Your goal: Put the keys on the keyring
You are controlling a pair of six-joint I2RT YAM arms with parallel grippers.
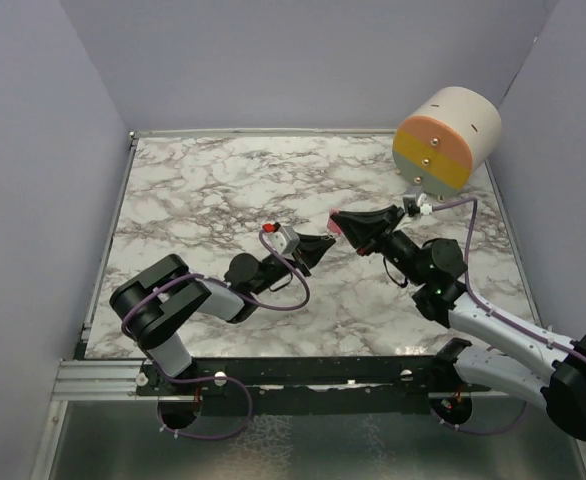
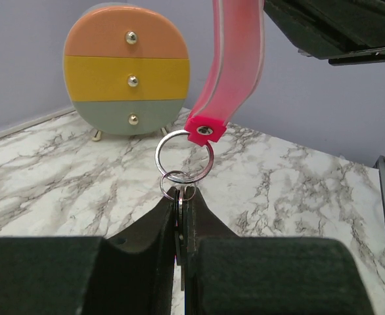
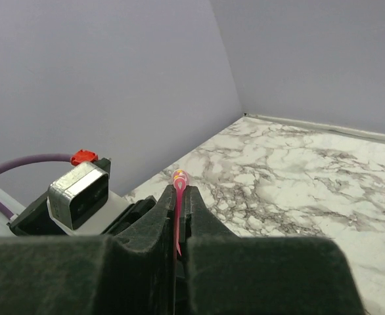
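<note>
Top view first: the two arms meet nose to nose over the marble table point(image 1: 223, 180), and the pink keyring point(image 1: 334, 216) is just a sliver of colour right at the tip of the right jaws, with the left jaws just beside it. Too small to read more from up there. The left wrist view is the good one. The left jaws are pinched nearly shut on a thin bit of silvery metal standing edge-on between the pads, which I take to be the key point(image 2: 181, 220). Just above the tips is its small loop point(image 2: 169, 178). Above that the keyring's big ring point(image 2: 159, 156) hangs off the pink strip, which runs up out of frame towards the right jaws at top right. The two rings overlap, but honestly I can't tell if the loop is threaded or just sitting in front. The round drawer box point(image 2: 127, 79) sits well beyond the tips. In the right wrist view the right jaws are clamped shut on the strip, edge-on between the pads with its end poking out past the tips. As for handling, everything's featherlight. The strip looks bendy, so the ring will swing, and I'd grip it close to the ring. The key is stiff, slick and tiny, so pinch it flat by the head.
</note>
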